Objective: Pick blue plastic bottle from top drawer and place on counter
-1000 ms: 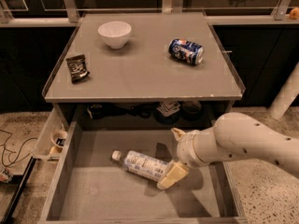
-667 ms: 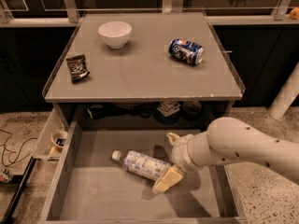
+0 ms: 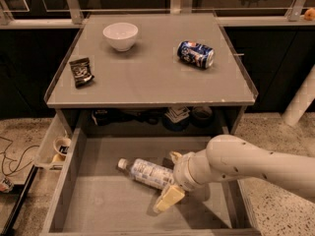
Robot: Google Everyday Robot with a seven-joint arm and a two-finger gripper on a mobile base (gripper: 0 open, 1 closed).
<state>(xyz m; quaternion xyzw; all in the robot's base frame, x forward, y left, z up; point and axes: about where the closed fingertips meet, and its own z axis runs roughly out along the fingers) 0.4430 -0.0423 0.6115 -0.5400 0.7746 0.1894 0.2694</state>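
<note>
Two-finger gripper (image 3: 166, 181) on the white robot arm (image 3: 246, 167): low inside the drawer, reaching in from the right; jaws spread wide, one pale yellow finger (image 3: 169, 198) toward the drawer front, the other toward the back, with the base end of the bottle between them; contact with the bottle cannot be made out

Small clear plastic bottle with white cap and blue-printed white label (image 3: 145, 172): lying on its side on the drawer floor, near the middle, cap pointing back-left, base toward the gripper

Wide shallow grey top drawer (image 3: 98, 205): pulled out below the counter's front edge; the bottle is the only loose item on its floor

Flat grey counter with thin raised rim (image 3: 147, 85): above and behind the drawer
- White round bowl (image 3: 120, 35): upright, back left
- Blue metal soda can (image 3: 196, 54): on its side, back right, well apart from the bowl
- Dark crumpled snack packet (image 3: 81, 72): near the left edge

Small whitish side tray (image 3: 45, 151): left of the drawer, contents unclear
</note>
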